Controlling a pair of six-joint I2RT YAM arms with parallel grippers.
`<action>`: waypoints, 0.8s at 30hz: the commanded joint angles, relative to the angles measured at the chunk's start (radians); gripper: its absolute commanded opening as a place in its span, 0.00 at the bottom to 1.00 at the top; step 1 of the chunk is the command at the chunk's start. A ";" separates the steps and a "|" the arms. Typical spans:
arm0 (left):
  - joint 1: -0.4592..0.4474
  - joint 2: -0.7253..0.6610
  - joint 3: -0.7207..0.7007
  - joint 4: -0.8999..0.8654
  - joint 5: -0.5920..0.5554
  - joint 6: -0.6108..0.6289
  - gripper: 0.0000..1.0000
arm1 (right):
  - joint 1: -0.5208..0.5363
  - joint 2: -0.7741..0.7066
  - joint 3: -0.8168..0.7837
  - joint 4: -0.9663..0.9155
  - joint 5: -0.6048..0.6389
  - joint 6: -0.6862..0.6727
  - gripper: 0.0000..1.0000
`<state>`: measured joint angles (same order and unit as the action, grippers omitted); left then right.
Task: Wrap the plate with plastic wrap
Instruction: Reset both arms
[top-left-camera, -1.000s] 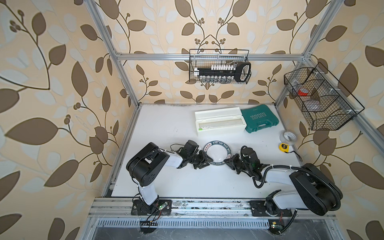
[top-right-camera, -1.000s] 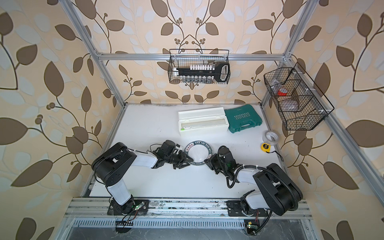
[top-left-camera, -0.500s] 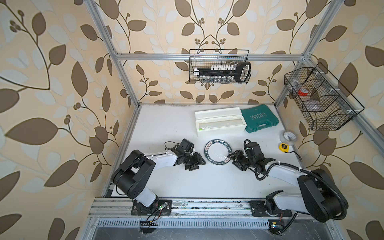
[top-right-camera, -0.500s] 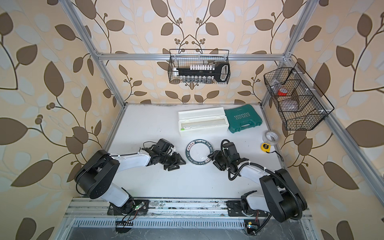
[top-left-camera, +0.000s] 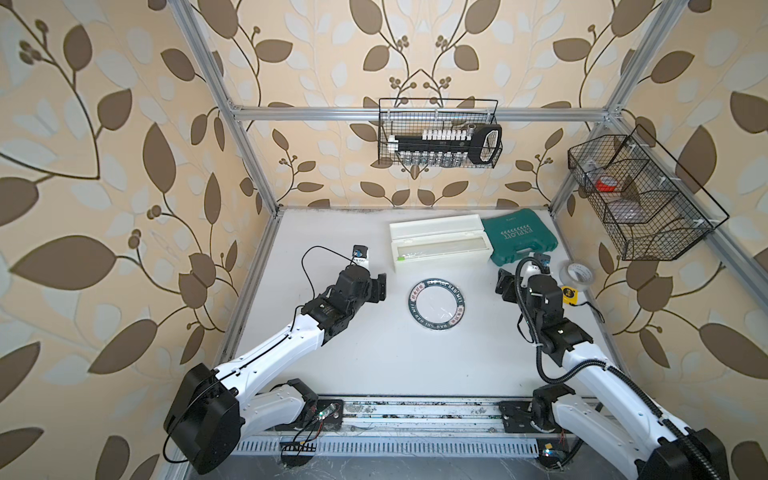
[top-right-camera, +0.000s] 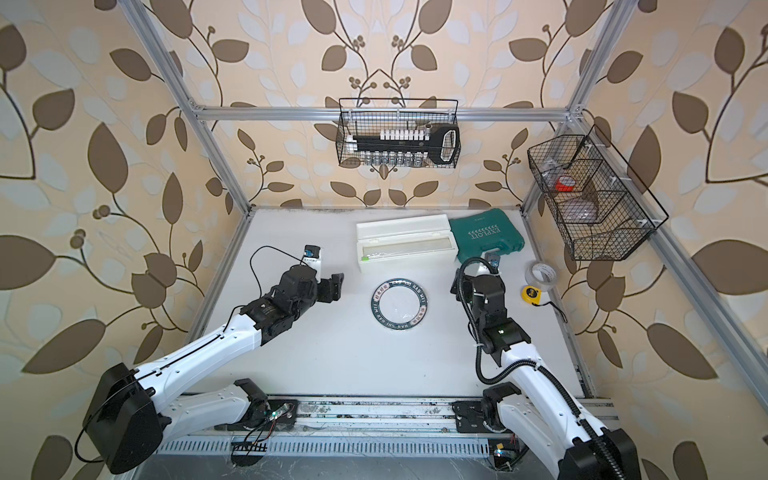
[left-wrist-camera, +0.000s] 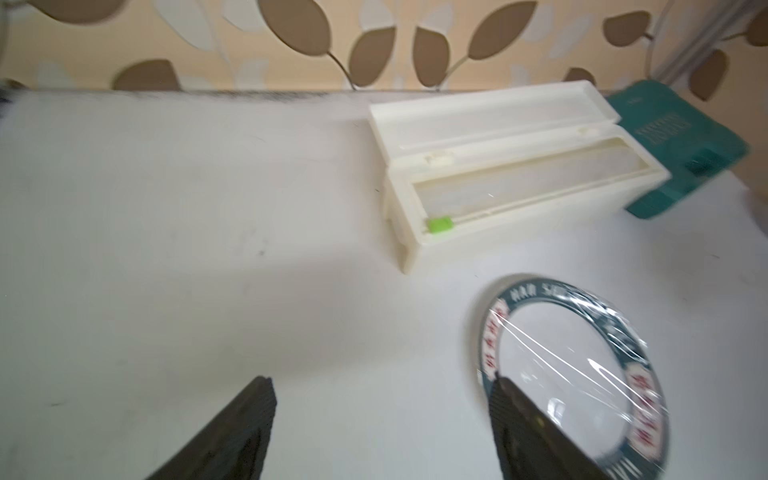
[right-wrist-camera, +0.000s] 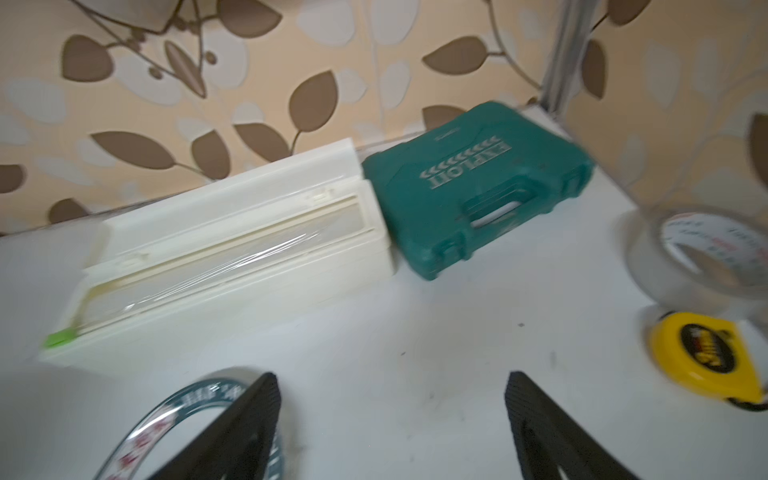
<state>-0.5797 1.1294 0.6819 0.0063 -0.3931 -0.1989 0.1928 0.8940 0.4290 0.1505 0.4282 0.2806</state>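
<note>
The plate (top-left-camera: 415, 305) (top-right-camera: 376, 305) lies flat on the white table between my two arms. Plastic wrap (left-wrist-camera: 582, 365) is stretched over it, glinting in creases across the white centre and dark lettered rim (left-wrist-camera: 492, 328). My left gripper (top-left-camera: 380, 286) (left-wrist-camera: 379, 379) hangs open a little to the plate's left, with nothing between its fingers. To the right of the plate, my right gripper (top-left-camera: 503, 286) (right-wrist-camera: 391, 375) is also open and empty, well apart from the rim (right-wrist-camera: 183, 399). Behind the plate stands the white dispenser box (top-left-camera: 440, 243) (right-wrist-camera: 232, 266), lid open.
A green tool case (top-left-camera: 519, 239) sits to the right of the dispenser box. A clear tape roll (top-left-camera: 575, 274) and a yellow tape measure (top-left-camera: 570, 295) lie near the right arm. Wire baskets (top-left-camera: 440, 133) (top-left-camera: 640, 195) hang on the back and right walls.
Both grippers were low against the plate's edges, the right one shut. They have opened, let go and pulled away, the left arm leftward and the right arm rightward.
</note>
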 joint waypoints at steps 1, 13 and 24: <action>0.042 0.042 -0.087 0.234 -0.331 0.222 0.86 | -0.092 0.068 -0.076 0.316 0.169 -0.139 0.90; 0.417 0.304 -0.257 0.644 0.123 0.263 0.93 | -0.115 0.530 -0.211 0.937 -0.107 -0.233 0.99; 0.549 0.357 -0.300 0.730 0.258 0.165 0.99 | -0.156 0.612 -0.153 0.894 -0.232 -0.235 0.99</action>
<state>-0.0257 1.5116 0.3817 0.6861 -0.1764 -0.0116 0.0422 1.5097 0.2562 1.0237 0.2352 0.0475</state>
